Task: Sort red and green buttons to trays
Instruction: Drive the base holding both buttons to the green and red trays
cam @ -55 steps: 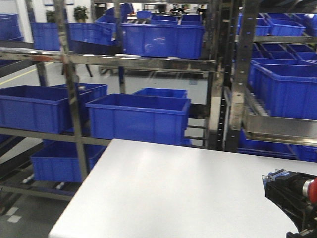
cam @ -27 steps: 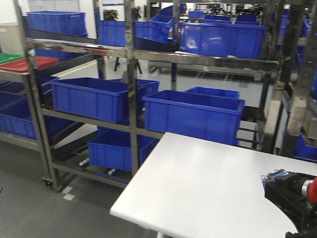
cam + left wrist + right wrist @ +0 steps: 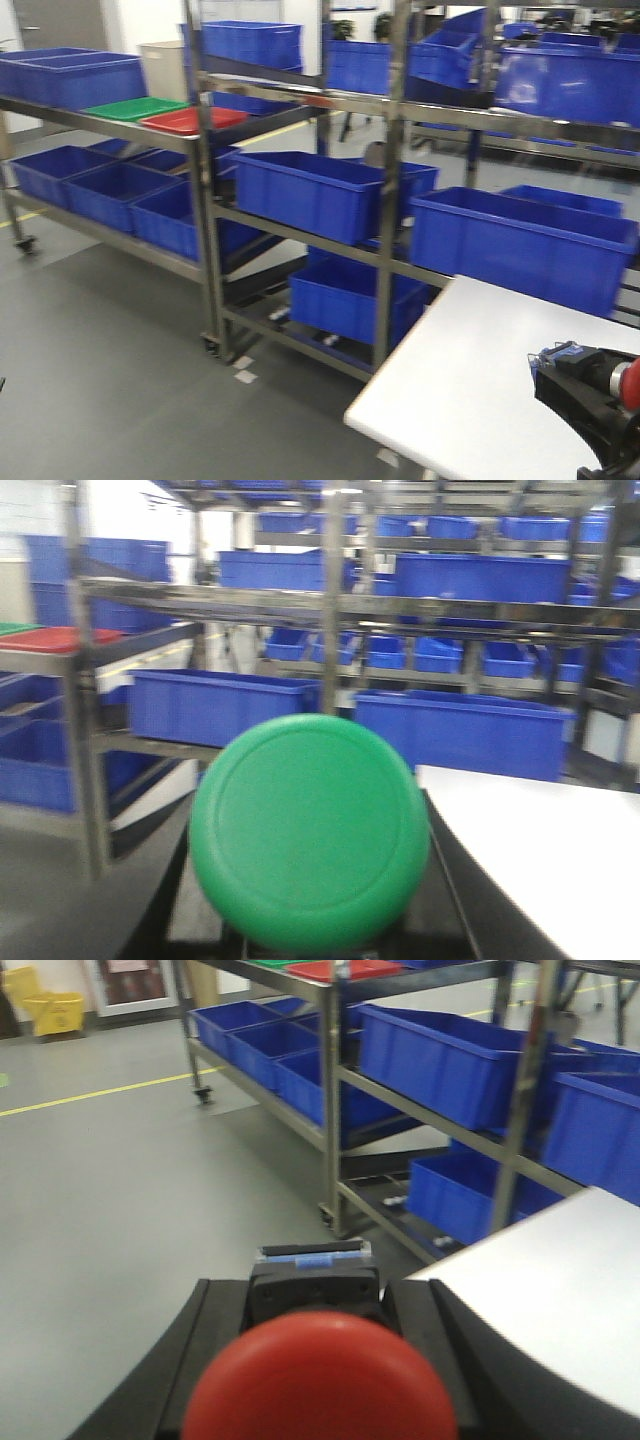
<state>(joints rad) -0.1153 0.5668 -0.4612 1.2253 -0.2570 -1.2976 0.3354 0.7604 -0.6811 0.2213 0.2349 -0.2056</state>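
green domed plastic fills the left wrist view: the small green-capped push button [image 3: 310, 830], pinched by the left pincer [image 3: 310, 810], whose dark fingers [image 3: 165, 910] flank it on both sides. the white flat-topped counter [image 3: 540, 850] lies to its right.

the small red-capped push button [image 3: 320, 1380] is pinched in the same way by the right pincer [image 3: 315, 1295]. its dark squarish body, which carries a blue label, points forward between the black fingers [image 3: 200, 1360]. in the front-facing view the right pincer sits at the lower right, over the counter, with the red cap just showing at the frame edge.

the shallow glossy green tray [image 3: 135, 107] and the shallow glossy red tray [image 3: 192, 120] lie side by side on an upper shelf of a steel rack [image 3: 205, 200], green to the left of red and both well apart from the pincers. whether their rims touch cannot be told. deep blue plastic crates [image 3: 320, 190] fill the shelves below and beside them. the rack stands on a grey floor [image 3: 110, 370].
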